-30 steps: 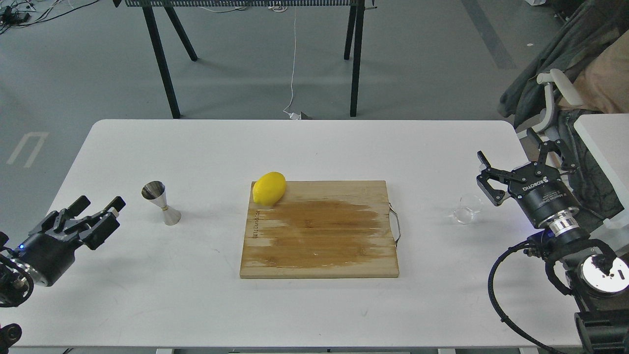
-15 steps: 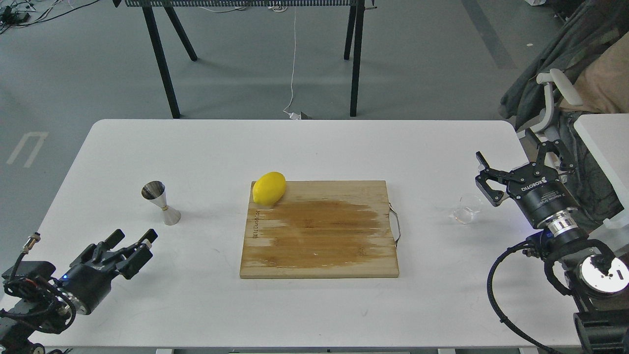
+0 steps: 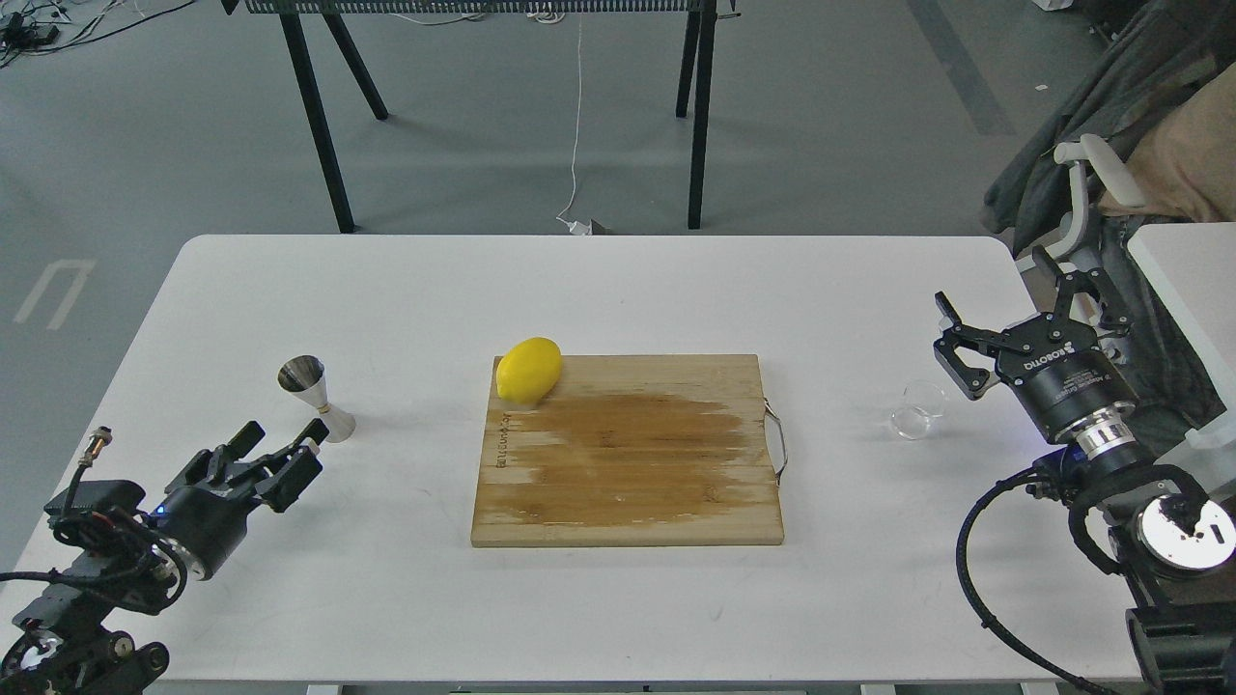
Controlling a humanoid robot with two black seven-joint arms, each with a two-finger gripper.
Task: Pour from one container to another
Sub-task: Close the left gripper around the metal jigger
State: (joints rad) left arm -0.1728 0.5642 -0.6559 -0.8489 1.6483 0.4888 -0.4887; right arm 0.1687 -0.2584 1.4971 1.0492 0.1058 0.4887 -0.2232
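The shiny steel jigger point(image 3: 317, 398) stands upright on the white table point(image 3: 618, 290), left of the cutting board. My left gripper point(image 3: 285, 446) sits just below and left of it, open and empty, its upper fingertip close to the jigger's base. At the right, the small clear glass cup point(image 3: 917, 409) rests on the table. My right gripper point(image 3: 1004, 311) hangs open just right of the cup, apart from it, holding nothing.
A wooden cutting board point(image 3: 628, 450) with a metal handle lies mid-table, and a yellow lemon point(image 3: 528, 369) sits on its far left corner. A chair with clothing point(image 3: 1120, 145) stands off the table's right edge. Black table legs point(image 3: 314, 116) stand behind.
My left arm swung down toward the table's front, then came right and up toward the jigger. The right gripper barely shifted. The cup, jigger and lemon stayed put.
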